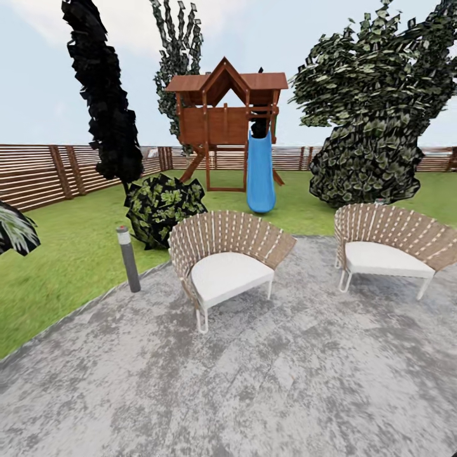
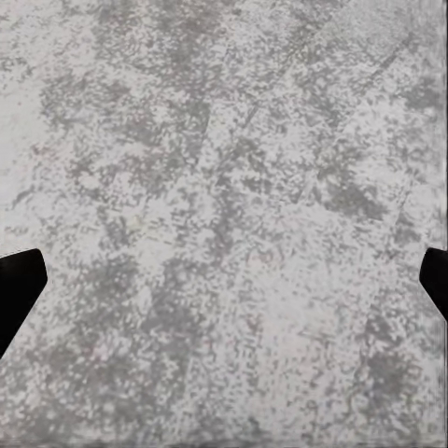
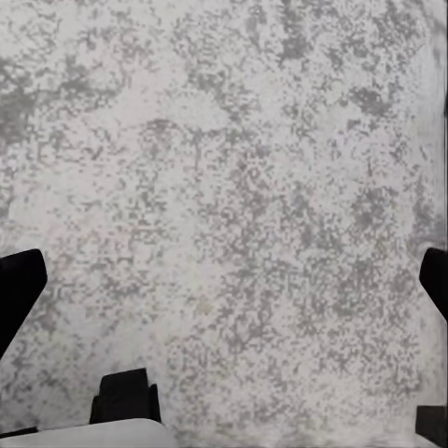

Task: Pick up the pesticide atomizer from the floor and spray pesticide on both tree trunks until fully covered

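The garden's green lawn lies beyond a grey stone patio, ringed by a brown slat fence. The pesticide atomizer is out of view, but trees are in view. In the left wrist view my left gripper hangs open over bare paving, its black fingertips far apart at the frame edges. In the right wrist view my right gripper is likewise open over the paving, with nothing between its fingertips.
Two woven chairs with white cushions stand at the patio's far edge. A short bollard lamp and a round bush sit left of them. Behind are a wooden playset with a blue slide, a dark cypress column and a big leafy bush.
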{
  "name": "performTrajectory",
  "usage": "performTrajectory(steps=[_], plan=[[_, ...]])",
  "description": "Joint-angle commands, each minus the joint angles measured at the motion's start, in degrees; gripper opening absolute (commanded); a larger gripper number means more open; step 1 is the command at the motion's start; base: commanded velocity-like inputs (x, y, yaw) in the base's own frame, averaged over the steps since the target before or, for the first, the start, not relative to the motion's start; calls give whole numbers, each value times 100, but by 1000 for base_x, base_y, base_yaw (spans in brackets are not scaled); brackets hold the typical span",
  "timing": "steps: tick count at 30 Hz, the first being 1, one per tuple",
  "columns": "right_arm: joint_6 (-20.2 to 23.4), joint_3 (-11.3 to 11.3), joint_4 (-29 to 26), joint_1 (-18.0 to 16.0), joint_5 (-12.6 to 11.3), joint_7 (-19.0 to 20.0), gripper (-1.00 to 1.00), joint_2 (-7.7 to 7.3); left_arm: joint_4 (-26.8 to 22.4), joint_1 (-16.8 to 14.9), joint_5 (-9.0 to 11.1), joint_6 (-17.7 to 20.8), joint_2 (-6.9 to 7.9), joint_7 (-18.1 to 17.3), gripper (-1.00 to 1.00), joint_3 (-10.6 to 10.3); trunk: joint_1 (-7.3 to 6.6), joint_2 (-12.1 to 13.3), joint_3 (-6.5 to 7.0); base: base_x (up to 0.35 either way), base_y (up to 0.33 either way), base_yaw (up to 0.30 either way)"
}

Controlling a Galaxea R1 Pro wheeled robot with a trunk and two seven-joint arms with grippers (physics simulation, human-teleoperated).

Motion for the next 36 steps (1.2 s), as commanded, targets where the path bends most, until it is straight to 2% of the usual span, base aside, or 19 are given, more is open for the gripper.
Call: performTrajectory(steps=[1, 20, 36], plan=[[0, -1, 2, 0, 0, 1, 100, 0, 0, 0, 0, 0, 0, 0, 100, -1, 0, 0, 0, -343, 0, -300], [0, -1, 39, 0, -1, 4, 100, 0, 0, 0, 0, 3, 0, 2, 100, 2, 0, 0, 0, -349, 8, -300], [0, -1, 45, 0, -1, 8, 100, 43, 0, 0, 0, 9, 0, 2, 100, 1, 0, 0, 0, -341, 147, -300]])
